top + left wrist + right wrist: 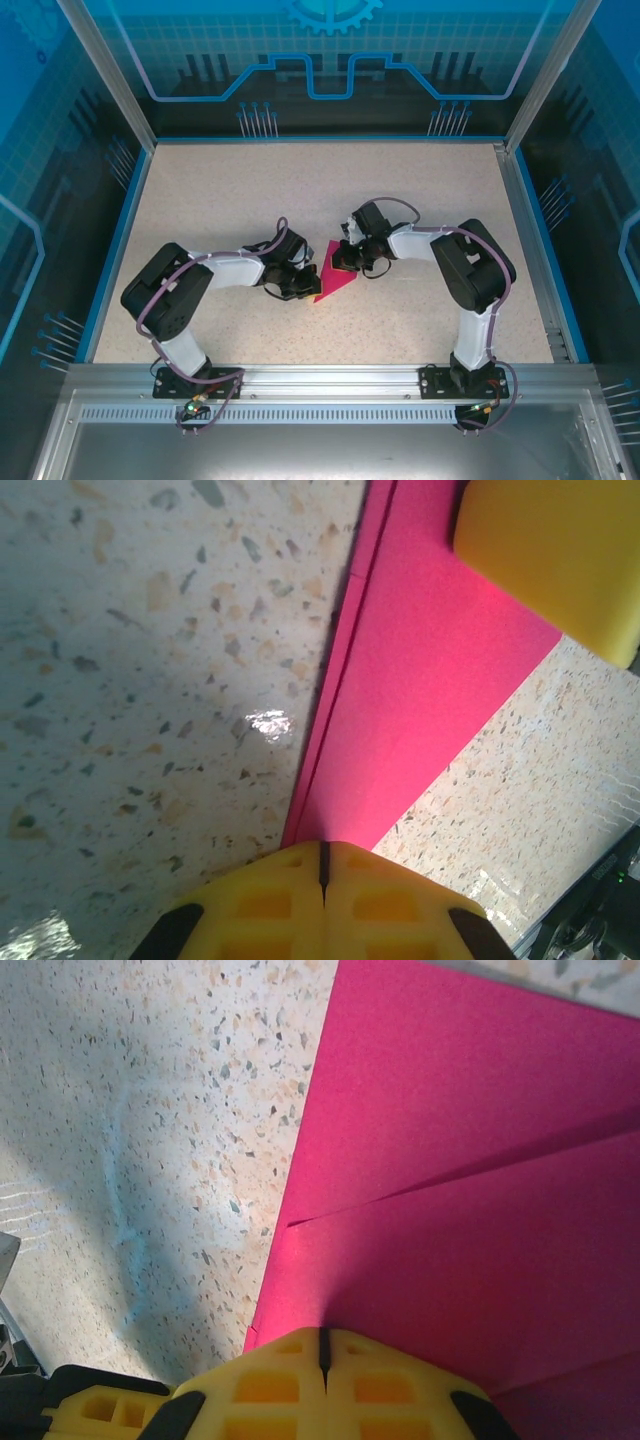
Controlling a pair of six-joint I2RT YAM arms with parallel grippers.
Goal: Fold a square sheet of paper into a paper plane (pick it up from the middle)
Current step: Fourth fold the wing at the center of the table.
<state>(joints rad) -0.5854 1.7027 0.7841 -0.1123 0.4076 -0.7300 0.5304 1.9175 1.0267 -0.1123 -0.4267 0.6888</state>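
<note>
enclosure: the speckled table [200,190] is bounded by a blue border [118,250] and metal frame posts, and a rail runs along the 6 o'clock edge. inside the border are both arms and one piece of pink paper [338,283].

left arm [170,295]: bends in from 7 o'clock, forearm reaching toward 3 o'clock. right arm [475,265]: bends in from 5 o'clock, forearm reaching toward 9 o'clock. the wrists meet just to the 6 o'clock side of table centre.

open room: broad bare table toward 12 o'clock. there are bare strips at 9 and 3 o'clock outside the elbows, and a narrower strip at 6 o'clock between paper and rail.

pink paper: lies flat on the table between the two wrists, well apart from every border. it is folded into a pointed shape. the right wrist view shows overlapping layers with slanted fold edges [470,1160]. the left wrist view shows a long doubled edge running toward 12 o'clock [420,700].

left gripper [322,875]: at the paper's 9 o'clock edge [300,285]. the yellow fingertips are pressed together, with only a thin dark seam between them. the paper's edge runs under the tips; whether a layer is nipped cannot be told.

right gripper [322,1350]: over the paper's 12 o'clock part [345,262]. its fingertips are likewise together over the paper, and any grip on a layer is not discernible. one of its yellow pads [560,550] rests over the paper at 1 o'clock in the left wrist view.
</note>
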